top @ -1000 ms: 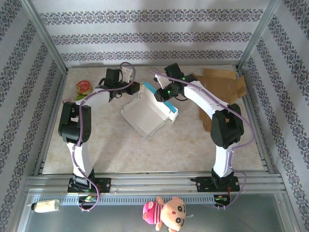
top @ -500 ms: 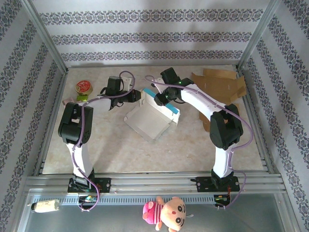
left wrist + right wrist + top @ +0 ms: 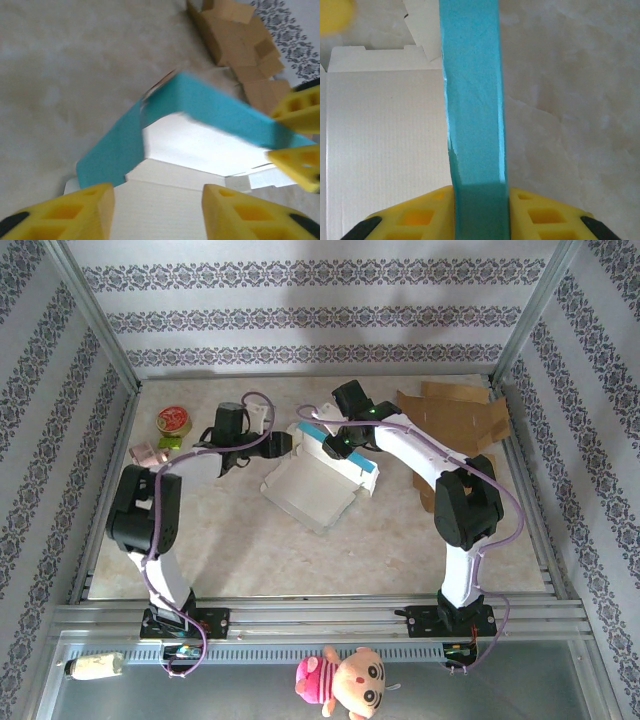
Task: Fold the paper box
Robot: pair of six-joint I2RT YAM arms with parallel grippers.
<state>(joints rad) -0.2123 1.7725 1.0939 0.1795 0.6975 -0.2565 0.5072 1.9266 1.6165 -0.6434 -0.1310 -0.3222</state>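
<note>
Toward the far middle of the marbled table (image 3: 400,540), a half-formed paper box (image 3: 308,488) lies white inside up, one teal side wall (image 3: 472,100) raised. Flattened brown cardboard (image 3: 455,415) sits at the far right corner. The right gripper (image 3: 479,200) pinches the teal wall upright, apparently to hold the crease, while the left gripper (image 3: 157,192) hangs at the box's left edge, fingers parted around nothing, seemingly ready for the next flap. A small round tin (image 3: 174,421) rests near the far left corner.

on my beige marbled table (image 3: 400,530): white box (image 3: 305,490) rests mid-table; brown cardboard (image 3: 455,415) far right; round tin (image 3: 174,420) and pink item (image 3: 148,453) far left, close together.
</note>
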